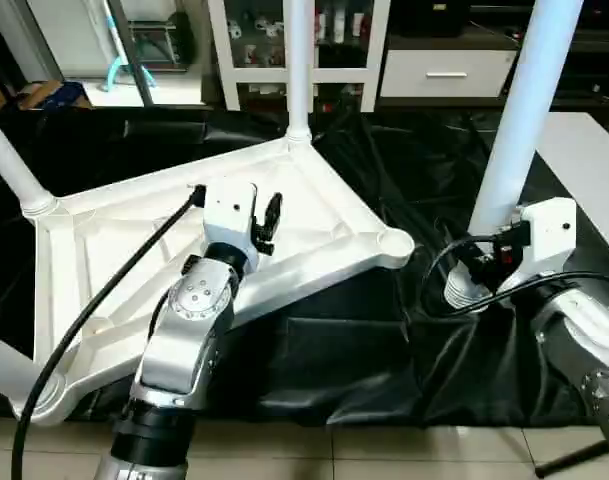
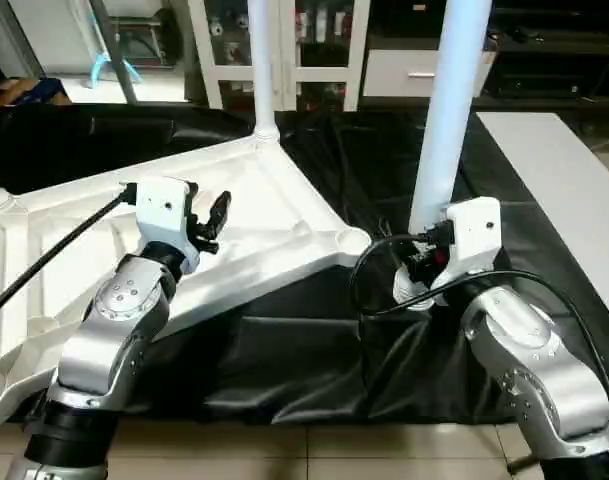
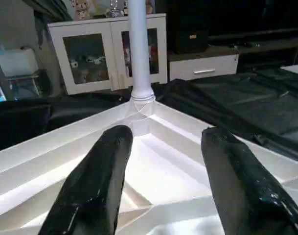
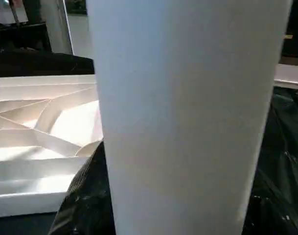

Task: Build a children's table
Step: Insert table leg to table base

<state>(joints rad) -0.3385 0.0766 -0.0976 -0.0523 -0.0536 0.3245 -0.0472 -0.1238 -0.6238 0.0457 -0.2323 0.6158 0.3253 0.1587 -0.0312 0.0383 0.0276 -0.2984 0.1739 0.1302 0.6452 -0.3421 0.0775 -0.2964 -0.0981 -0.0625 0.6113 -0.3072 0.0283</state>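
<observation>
While the white tabletop point(image 1: 314, 235) lies underside up on black cloth point(image 1: 384, 350), three legs stand in corner sockets; the right gripper point(image 2: 424, 270) clamps the fourth leg point(image 1: 524, 110) beside the empty corner socket point(image 1: 394, 242), and the left gripper point(image 1: 269, 220) hangs open above the ribs

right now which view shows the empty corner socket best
The left eye view: the empty corner socket lies unobstructed at the tabletop's corner nearest the right hand. The right eye view shows the socket partly behind the black cable. The right wrist view catches part of its rim beside the held leg.
</observation>
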